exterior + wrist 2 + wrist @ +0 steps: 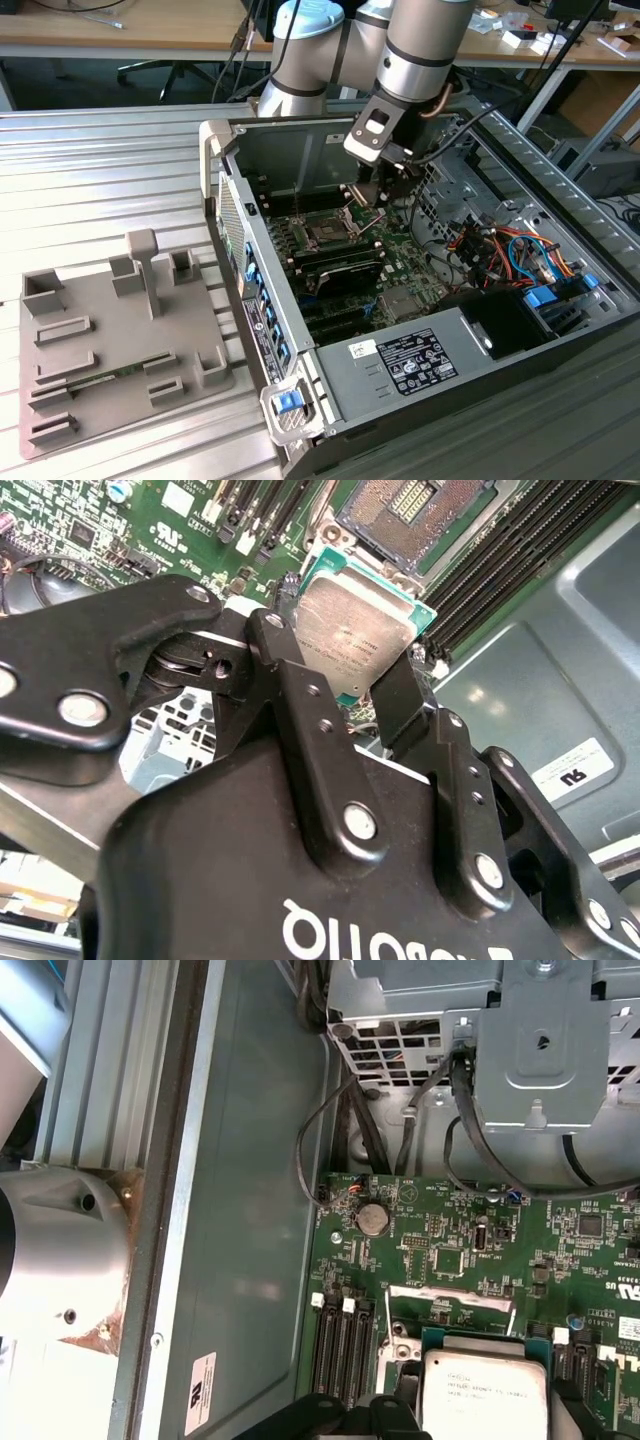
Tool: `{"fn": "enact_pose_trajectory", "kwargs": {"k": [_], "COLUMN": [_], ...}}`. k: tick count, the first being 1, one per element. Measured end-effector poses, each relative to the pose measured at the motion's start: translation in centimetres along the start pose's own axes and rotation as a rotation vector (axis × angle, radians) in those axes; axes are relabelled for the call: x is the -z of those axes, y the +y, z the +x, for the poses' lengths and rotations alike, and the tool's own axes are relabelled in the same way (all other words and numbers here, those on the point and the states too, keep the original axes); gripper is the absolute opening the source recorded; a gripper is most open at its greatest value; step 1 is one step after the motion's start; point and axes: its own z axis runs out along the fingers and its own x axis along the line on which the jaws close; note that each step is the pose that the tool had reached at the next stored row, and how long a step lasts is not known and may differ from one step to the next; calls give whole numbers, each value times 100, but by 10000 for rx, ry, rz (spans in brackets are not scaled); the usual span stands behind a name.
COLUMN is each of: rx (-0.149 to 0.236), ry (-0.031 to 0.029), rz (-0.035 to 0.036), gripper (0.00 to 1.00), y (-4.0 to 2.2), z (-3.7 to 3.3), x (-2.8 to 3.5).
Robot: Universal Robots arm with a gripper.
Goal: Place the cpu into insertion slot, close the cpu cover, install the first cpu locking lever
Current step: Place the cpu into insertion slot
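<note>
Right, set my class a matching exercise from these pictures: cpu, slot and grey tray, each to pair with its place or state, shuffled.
Things:
1. cpu
2. slot
3. grey tray

Place or state:
A. outside the case, at the exterior view's left
B. held in the gripper
C. empty, pins bare

Pairs: 1-B, 2-C, 3-A

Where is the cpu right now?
In both wrist views the cpu is gripped between the gripper's jaws, held over the motherboard just beside the open insertion slot.

Bare insertion slot [415, 515] between memory slots [520, 560]
</note>
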Motion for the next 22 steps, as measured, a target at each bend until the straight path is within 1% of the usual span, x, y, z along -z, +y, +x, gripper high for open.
{"fn": "enact_pose_trajectory", "kwargs": {"k": [22], "rx": [0], "ry": [0], "rz": [0], "gripper": [55], "y": [-13], "z": [59], "x": [-20]}}
